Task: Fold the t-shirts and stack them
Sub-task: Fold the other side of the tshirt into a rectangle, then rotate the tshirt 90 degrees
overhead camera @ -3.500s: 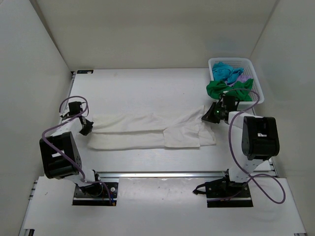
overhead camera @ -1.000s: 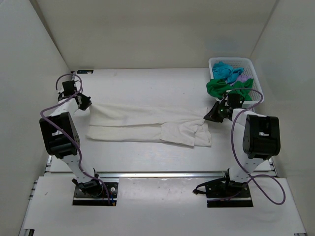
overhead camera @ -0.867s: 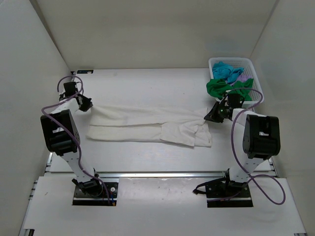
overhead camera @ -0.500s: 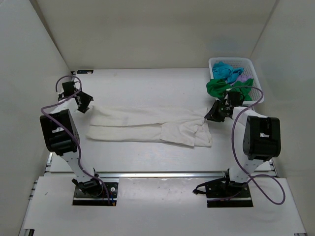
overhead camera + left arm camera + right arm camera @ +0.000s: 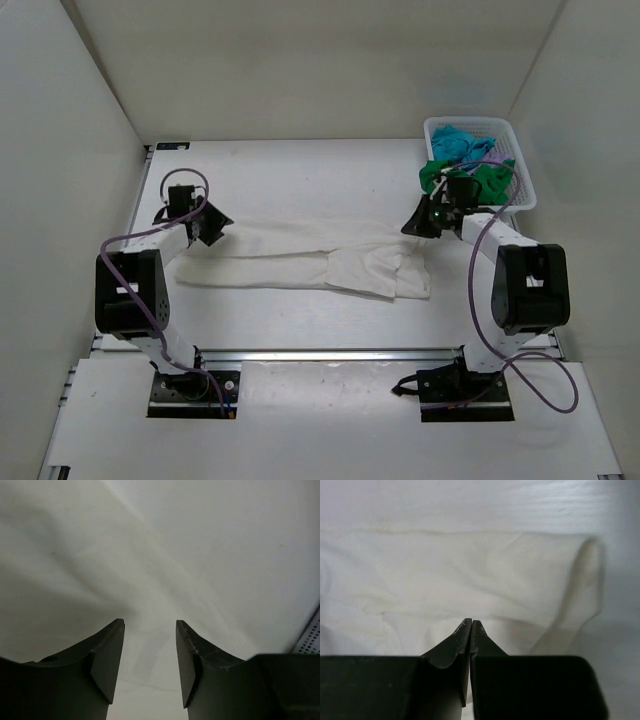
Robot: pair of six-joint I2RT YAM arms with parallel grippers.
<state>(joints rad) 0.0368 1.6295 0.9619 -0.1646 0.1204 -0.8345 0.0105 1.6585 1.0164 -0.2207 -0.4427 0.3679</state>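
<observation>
The cream-white t-shirt lies stretched left to right across the table, folded into a long strip with its right end doubled over. My left gripper is open just above the shirt's upper left end; cream cloth fills the left and lower part of its wrist view and nothing sits between the fingers. My right gripper is shut at the shirt's upper right corner. In its wrist view the fingertips meet over wrinkled cloth, and no cloth shows between them. The green, turquoise and lilac shirts lie in the basket.
The white lattice basket stands at the back right, close behind my right arm, with the green shirt hanging over its near rim. White walls close in the table on the left, back and right. A metal rail runs along the near edge.
My left gripper let go of the shirt's left end, opened, and swung right from the table's left edge. My right gripper moved slightly left and back. The shirt stayed put.
</observation>
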